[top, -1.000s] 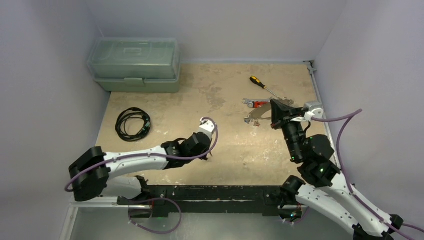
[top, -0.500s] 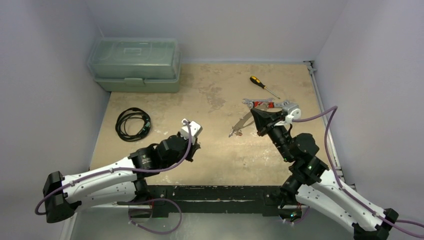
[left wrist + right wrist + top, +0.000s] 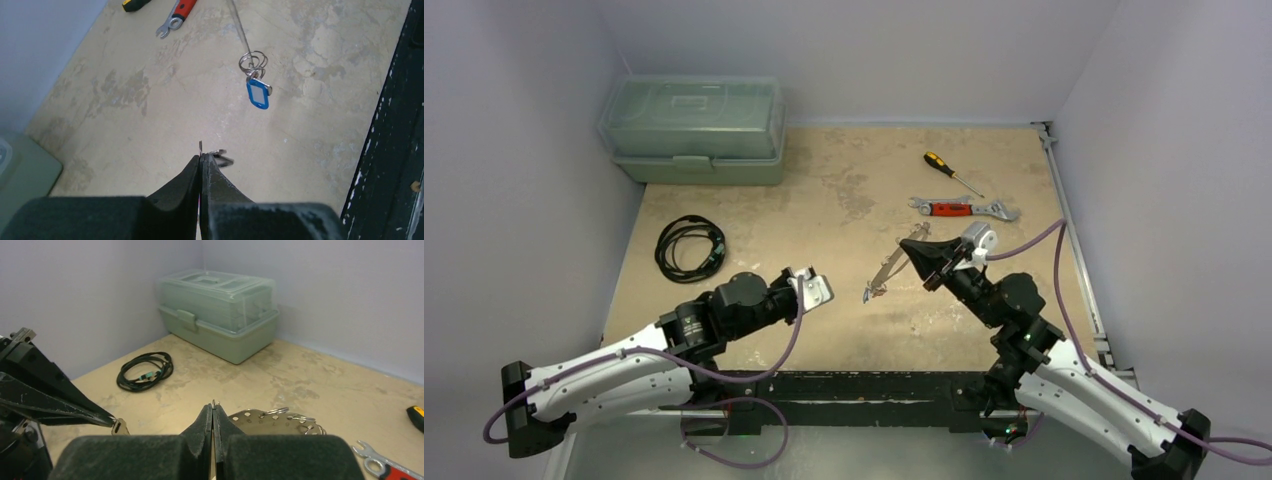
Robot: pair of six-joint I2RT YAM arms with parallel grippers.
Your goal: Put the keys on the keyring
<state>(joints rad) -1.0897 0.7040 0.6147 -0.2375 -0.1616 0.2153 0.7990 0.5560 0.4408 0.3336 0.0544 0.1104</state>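
Right tool (image 3: 908, 243), mid-bench and nearer the right edge: jaws pressed together on one end of the keyring (image 3: 886, 270). In the right wrist view the tool (image 3: 213, 412) had its tips pinched on the rim of the keyring (image 3: 275, 421), which read as a thin silvery plate with holes and small wire loops along it.

From that grip the keyring slanted away toward the near edge and the left arm. At its free end hung small rings (image 3: 252, 61) and a blue-tagged key (image 3: 258, 94), also seen from above (image 3: 867, 294). Whether that end touched the bench (image 3: 844, 190) could not be told.

Left tool (image 3: 819, 293), near the middle of the near edge: jaws narrow, tips together in the left wrist view (image 3: 201, 160). They were clamped on a small silver key (image 3: 221, 158) that stuck out to one side. The same key (image 3: 119, 426) showed at the tool's tip in the right wrist view. The hanging blue-tagged key lay ahead of the left tool, apart from it, with bare bench between.

Other items:
- Green toolbox (image 3: 692, 128) in the far left corner.
- Coiled black cable (image 3: 690, 247) by the left edge.
- Yellow-handled screwdriver (image 3: 941, 165) and red-handled wrench (image 3: 962, 208) toward the right edge, beyond the right tool.
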